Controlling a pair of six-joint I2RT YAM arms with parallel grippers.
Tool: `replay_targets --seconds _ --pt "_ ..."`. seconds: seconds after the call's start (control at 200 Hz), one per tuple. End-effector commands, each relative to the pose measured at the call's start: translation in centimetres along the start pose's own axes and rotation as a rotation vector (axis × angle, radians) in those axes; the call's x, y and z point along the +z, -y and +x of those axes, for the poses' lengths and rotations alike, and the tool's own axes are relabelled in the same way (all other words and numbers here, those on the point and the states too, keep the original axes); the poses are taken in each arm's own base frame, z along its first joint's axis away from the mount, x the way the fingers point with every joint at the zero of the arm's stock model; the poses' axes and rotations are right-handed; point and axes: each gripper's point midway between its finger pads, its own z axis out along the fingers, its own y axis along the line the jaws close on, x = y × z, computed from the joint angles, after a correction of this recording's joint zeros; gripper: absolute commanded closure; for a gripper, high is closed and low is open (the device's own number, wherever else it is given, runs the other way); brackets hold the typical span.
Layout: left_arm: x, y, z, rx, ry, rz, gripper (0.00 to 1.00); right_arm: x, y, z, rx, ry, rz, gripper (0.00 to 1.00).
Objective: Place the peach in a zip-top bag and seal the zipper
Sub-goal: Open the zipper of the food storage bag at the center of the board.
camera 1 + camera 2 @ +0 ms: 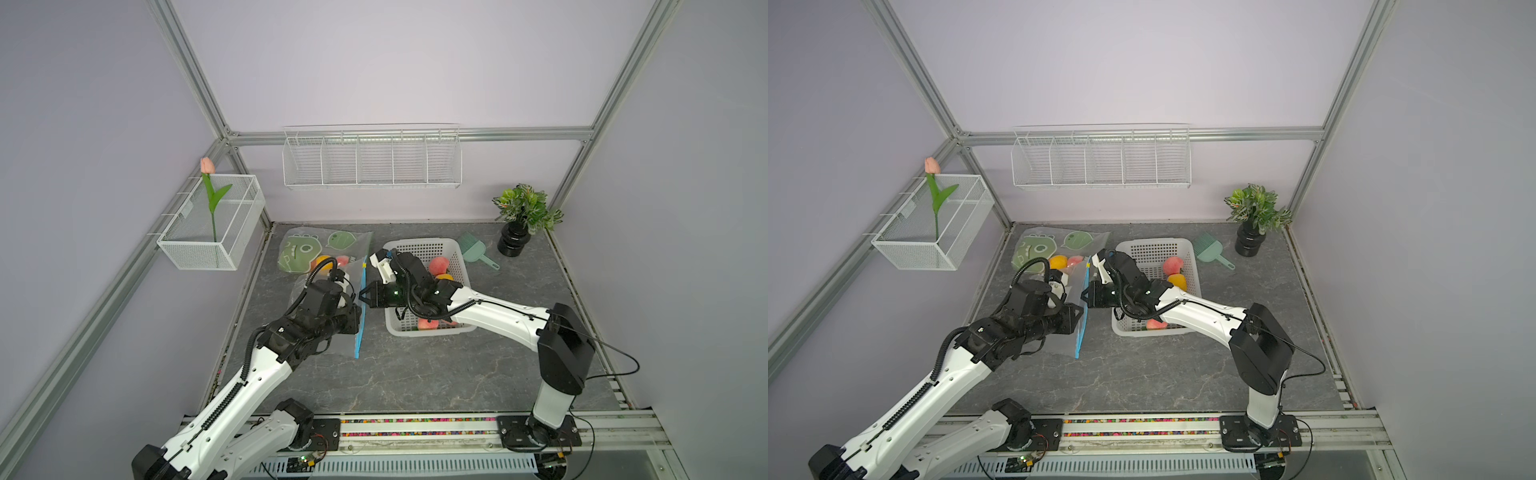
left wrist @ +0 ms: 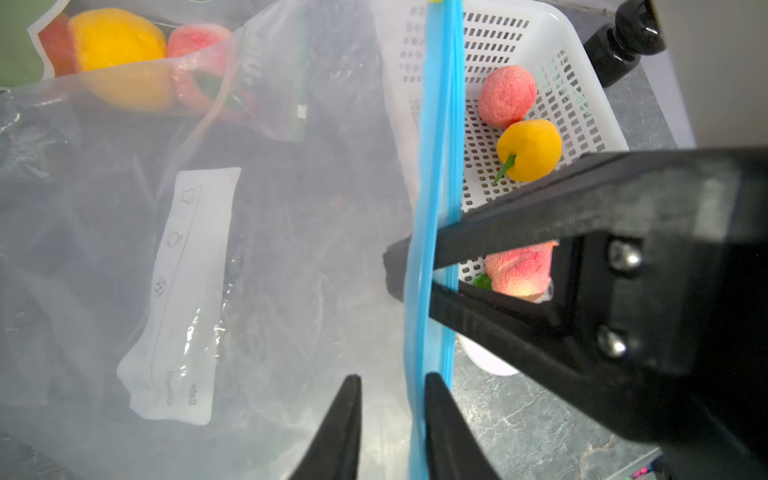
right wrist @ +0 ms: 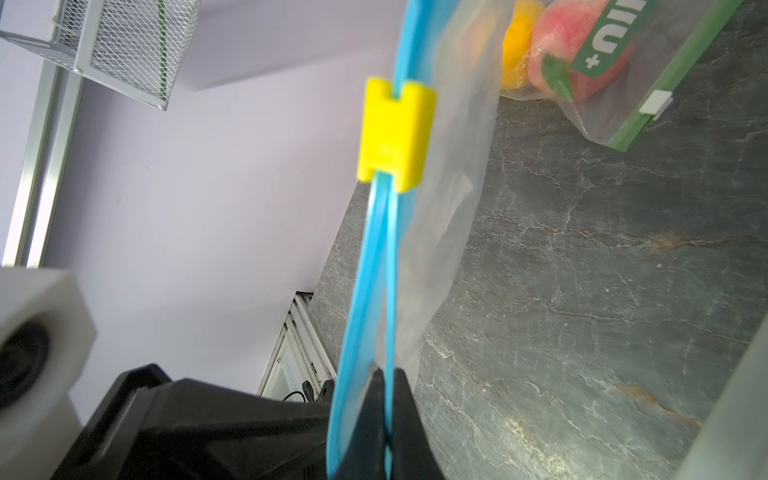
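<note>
1. The right gripper (image 3: 388, 374) is clenched on one lip of the blue zipper strip (image 2: 436, 124), about midway along it
2. The left gripper (image 2: 392, 378) sits just nearer along the same strip. Its fingers are parted with the strip running between them, and a gap shows, so it looks released
3. The strip is the long edge of the clear bag (image 2: 291, 270). It runs from the far side of the table (image 1: 415, 374) toward the near side, with the mouth facing the basket (image 1: 419, 251) and the body trailing out under the left arm
4. The yellow slider (image 3: 395, 137) sits at the far end of the strip, and the two lips are apart on the near side of it
5. I can't make out any fruit in the clear bag, only a white label
6. The basket is just beside the mouth and holds a far peach (image 1: 438, 264), touching a yellow fruit (image 1: 445, 276), and a near peach (image 1: 428, 324) partly under the right arm
7. Further back lies a printed bag (image 1: 303, 249) with a second yellow fruit (image 1: 321, 262) and a third peach (image 1: 343, 261) inside
</note>
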Motion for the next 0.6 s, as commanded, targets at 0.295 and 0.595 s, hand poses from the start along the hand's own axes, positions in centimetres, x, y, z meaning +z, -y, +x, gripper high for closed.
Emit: replay_targets --seconds 0.295,0.595 --pt "-0.1 0.7 -2.5 0.019 0.075 0.001 0.98 -0.2 -0.3 0.1 0.037 0.003 -0.012 0.93" --pt "-2.5 1.2 -2.9 -0.014 0.047 0.012 1.0 -0.6 2.0 -0.4 -0.124 -0.034 0.181 0.72"
